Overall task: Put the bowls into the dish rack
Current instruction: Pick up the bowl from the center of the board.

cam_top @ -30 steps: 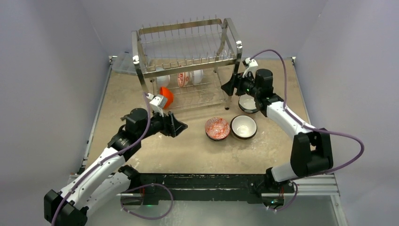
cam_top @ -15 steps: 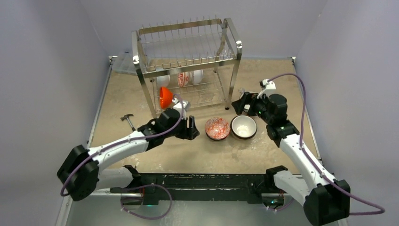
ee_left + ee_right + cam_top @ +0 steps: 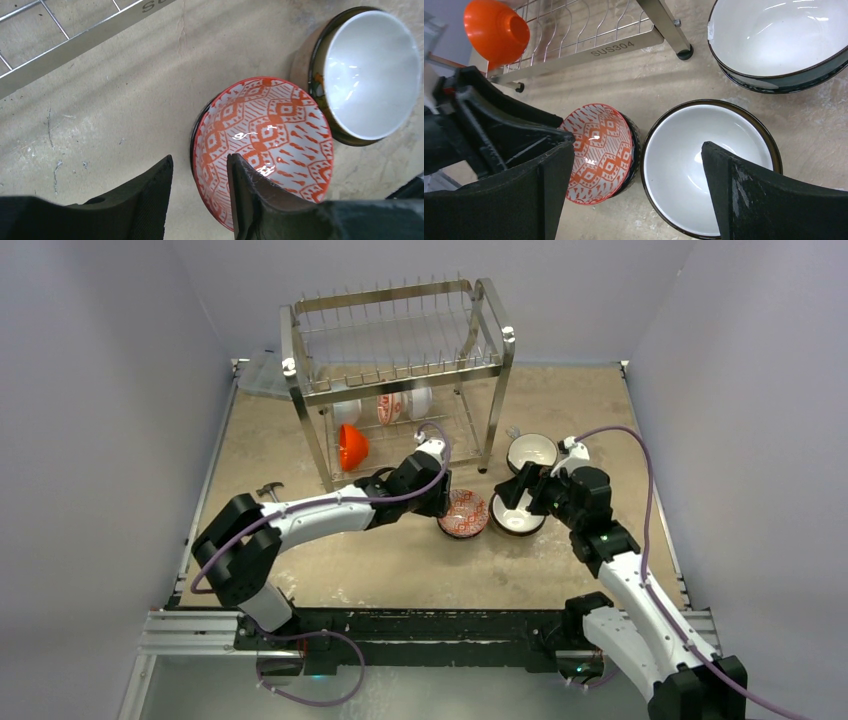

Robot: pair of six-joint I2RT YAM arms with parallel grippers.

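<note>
The dish rack stands at the back, with an orange bowl and pale bowls on its lower tier. On the table a red-patterned bowl sits beside a white bowl with a dark outside. A second white bowl lies behind them. My left gripper is open, one finger outside and one inside the red-patterned bowl's left rim, with a gap still showing. My right gripper hangs wide open over the near white bowl's left rim and holds nothing.
A small hammer-like tool lies on the table at the left. A clear plastic box sits behind the rack's left corner. The rack's right leg stands close behind the bowls. Grey walls close in the table on three sides.
My left arm swung right from the rack's orange bowl to the red-patterned bowl, its jaws narrowing. My right arm drew back from the rack's right leg to over the near white bowl, jaws widening.
</note>
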